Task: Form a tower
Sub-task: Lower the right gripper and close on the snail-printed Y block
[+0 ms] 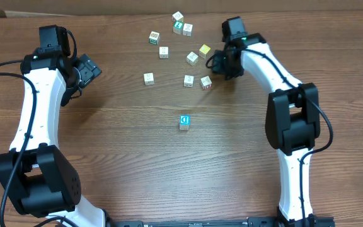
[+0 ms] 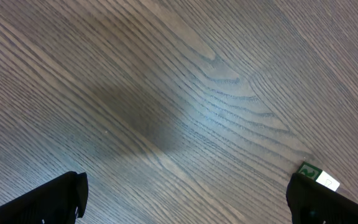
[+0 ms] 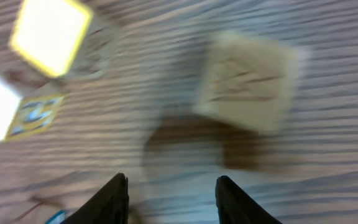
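At mid-table, the tower (image 1: pixel 184 122) stood alone, its blue letter face showing, well apart from the loose cubes (image 1: pixel 192 58) scattered toward the far edge. Left hand (image 1: pixel 88 69) gaped wide over bare table (image 2: pixel 166 93), holding nothing. Right hand (image 3: pixel 173 199) hung partly open near the loose cubes, nothing between its fingers; wrist view blurred.

Tower (image 1: pixel 184 122) near table (image 1: pixel 125 151) centre, blue letter face showing, stands alone. Loose cubes (image 1: pixel 163 52) scattered at 12 o'clock from it. Right gripper (image 1: pixel 214 65) at 1 o'clock, just beside red-marked cube (image 1: pixel 205 81). Left gripper (image 1: pixel 92 70) at 10 o'clock, well apart from cubes.
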You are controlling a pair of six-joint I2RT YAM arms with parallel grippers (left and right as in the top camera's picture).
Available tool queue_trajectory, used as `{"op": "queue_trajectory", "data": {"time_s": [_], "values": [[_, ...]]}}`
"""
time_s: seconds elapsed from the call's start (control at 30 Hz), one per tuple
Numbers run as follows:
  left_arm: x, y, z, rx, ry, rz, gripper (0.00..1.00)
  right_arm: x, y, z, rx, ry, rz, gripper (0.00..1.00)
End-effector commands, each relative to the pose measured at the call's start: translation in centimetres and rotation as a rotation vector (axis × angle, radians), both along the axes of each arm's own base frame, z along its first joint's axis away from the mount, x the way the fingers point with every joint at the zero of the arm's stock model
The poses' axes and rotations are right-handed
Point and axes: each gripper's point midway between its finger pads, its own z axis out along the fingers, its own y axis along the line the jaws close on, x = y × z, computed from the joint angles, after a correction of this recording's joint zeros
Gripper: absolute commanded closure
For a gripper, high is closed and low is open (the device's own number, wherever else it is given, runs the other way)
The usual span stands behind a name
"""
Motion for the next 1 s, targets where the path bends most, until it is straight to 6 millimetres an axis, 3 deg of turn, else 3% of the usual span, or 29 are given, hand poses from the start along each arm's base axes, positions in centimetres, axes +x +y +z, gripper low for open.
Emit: {"op": "queue_trajectory", "data": {"time_s": [0.0, 0.13, 0.47, 0.67, 0.97], "values": [[0.5, 0.0, 0.4, 0.002, -0.014, -0.003, 0.00, 0.7, 2.9, 1.7, 0.027, -0.051, 0.069, 0.57], [0.5, 0.0, 0.4, 0.002, -0.014, -0.003, 0.00, -0.4, 5.5, 1.8, 0.014, -0.050, 0.130, 0.57], [0.5, 0.0, 0.4, 0.002, -0.014, -0.003, 0.00, -4.3, 8.0, 0.8, -0.084, 0.030, 0.203, 0.56], [0.5, 0.0, 0.4, 0.002, -0.014, -0.004, 0.00, -3.9, 8.8, 1.0, -0.070, 0.004, 0.212, 0.53], [0.5, 0.0, 0.4, 0.002, -0.015, -0.004, 0.01, -5.8, 13.2, 2.0, 0.182, 0.070, 0.300, 0.55]]}}
